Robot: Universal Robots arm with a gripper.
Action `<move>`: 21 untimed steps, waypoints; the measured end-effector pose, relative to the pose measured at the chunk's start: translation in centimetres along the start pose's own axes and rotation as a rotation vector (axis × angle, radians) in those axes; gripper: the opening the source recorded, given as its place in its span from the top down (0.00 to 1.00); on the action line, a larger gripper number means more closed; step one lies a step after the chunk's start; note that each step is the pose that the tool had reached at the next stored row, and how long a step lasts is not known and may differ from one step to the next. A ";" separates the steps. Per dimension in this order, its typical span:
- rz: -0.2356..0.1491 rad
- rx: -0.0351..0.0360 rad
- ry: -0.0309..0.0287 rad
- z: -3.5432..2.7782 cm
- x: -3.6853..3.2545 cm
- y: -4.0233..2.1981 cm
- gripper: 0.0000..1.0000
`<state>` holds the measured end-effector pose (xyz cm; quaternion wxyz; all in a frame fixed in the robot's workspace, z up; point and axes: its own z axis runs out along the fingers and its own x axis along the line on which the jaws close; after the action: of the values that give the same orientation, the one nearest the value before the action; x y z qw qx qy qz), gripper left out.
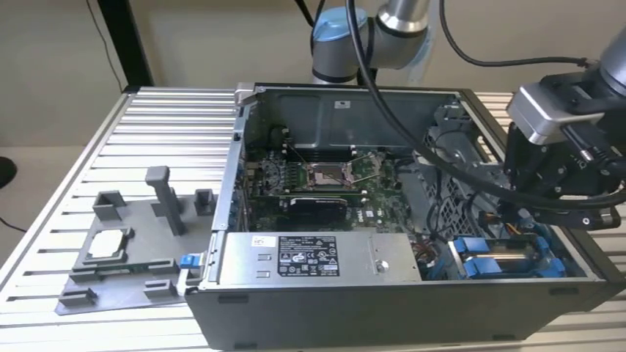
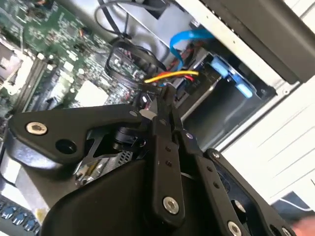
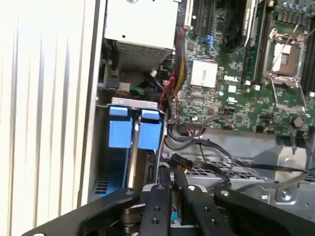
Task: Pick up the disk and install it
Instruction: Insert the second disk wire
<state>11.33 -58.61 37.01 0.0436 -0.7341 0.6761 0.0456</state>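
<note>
You've got a ribbed aluminium bench point(image 1: 146, 132) against a plain beige wall point(image 1: 215, 37), black post point(image 1: 127, 44) at the exterior view's left, even light.

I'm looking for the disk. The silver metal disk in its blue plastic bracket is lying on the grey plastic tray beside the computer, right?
Not quite. The silver metal disk in its blue plastic bracket is not on the grey plastic tray. It sits inside the open grey metal computer case, in the corner at the exterior view's lower right. The exterior view shows it.
</note>
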 end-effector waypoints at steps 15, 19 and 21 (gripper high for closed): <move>0.095 0.0101 0.0645 0.40 -0.08 1.28 1.00; 0.095 0.0092 0.0608 0.37 0.18 0.86 1.00; 0.096 0.0078 0.0593 0.35 0.42 0.46 1.00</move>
<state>10.91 -59.02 36.61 0.0242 -0.7018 0.7116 0.0232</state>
